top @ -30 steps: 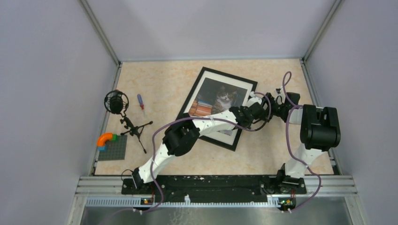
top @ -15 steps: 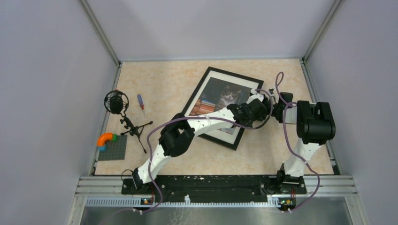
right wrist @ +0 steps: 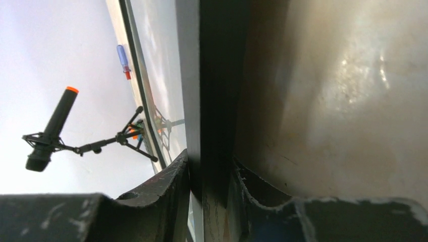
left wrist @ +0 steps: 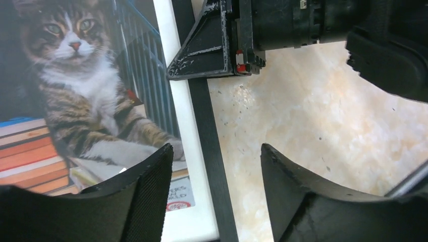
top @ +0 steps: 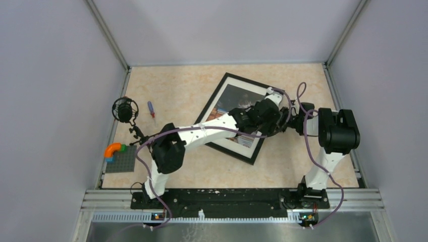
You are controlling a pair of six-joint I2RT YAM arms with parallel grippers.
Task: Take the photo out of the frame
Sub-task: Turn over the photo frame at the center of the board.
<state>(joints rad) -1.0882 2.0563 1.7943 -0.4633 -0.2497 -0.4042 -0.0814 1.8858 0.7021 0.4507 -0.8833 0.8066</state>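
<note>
The frame (left wrist: 204, 126) is seen lying askew on the desk (top: 166, 91), picture side up, and the photo (left wrist: 75, 101) is not yet taken out: it sits inside under its white margin. The frame's right-hand black edge is pinched by the right end effector (right wrist: 211, 166), one finger on each face. The left end effector (left wrist: 214, 151) is held spread well above the same edge, nothing between its fingers. Whether that edge is raised off the desk cannot be told.

Several failures can be expected from here. Since the frame is gripped by one thin edge only, it may be twisted out of the pinch by its own weight if it is lifted or turned, and dropped flat. The two end effectors are crowded close together, so a knock between them is possible. The photo could be creased if it is pulled before the back is opened.

Small print and a round red mark are noted at the photo's lower corner, too small to be read. No brand is made out.
</note>
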